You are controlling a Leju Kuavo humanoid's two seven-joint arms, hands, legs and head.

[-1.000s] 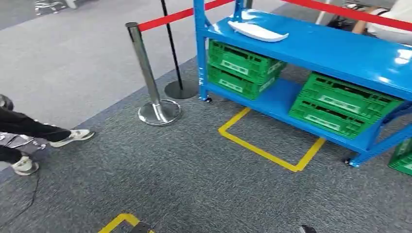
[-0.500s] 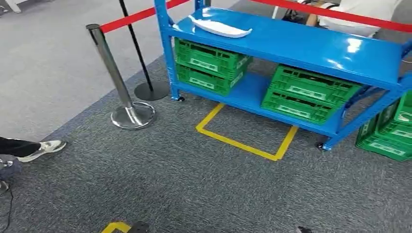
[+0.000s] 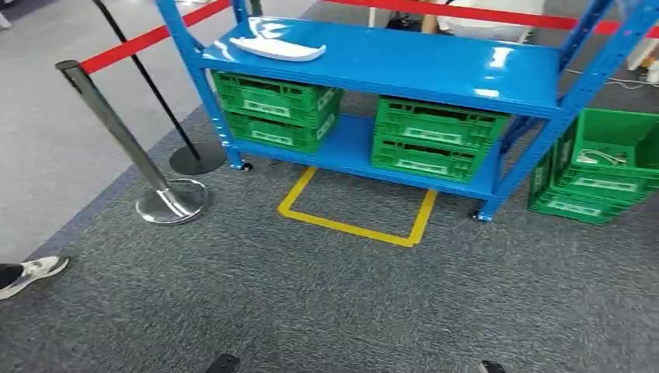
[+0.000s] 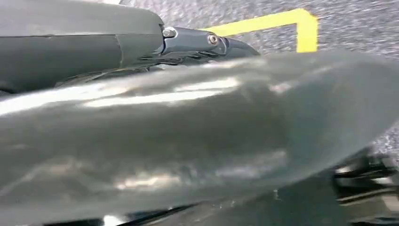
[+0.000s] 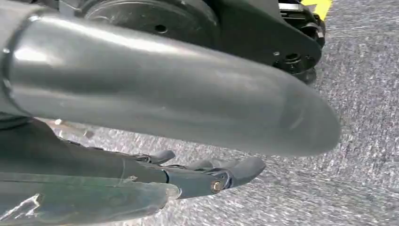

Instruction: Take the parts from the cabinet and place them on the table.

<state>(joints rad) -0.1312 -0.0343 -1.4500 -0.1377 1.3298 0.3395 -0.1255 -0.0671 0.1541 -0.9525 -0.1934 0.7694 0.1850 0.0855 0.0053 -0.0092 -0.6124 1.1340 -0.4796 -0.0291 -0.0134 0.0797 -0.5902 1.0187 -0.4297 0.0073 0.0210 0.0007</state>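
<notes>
Grey carpet fronts our blue cabinet (image 3: 404,66); a long white part (image 3: 277,50) lies upper left on its top shelf. Green crates (image 3: 273,109) below, stanchion (image 3: 124,140) left. Both hands' (image 5: 207,176) state: empty.

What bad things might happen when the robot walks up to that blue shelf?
1. The white part lies close to the front edge of the blue shelf, so a clumsy reach may knock it off.
2. The silver post with its red rope stands just left of the yellow floor marking; drifting left could mean bumping it.
3. A person's shoe is on the carpet nearby, so someone might get in the way.
</notes>
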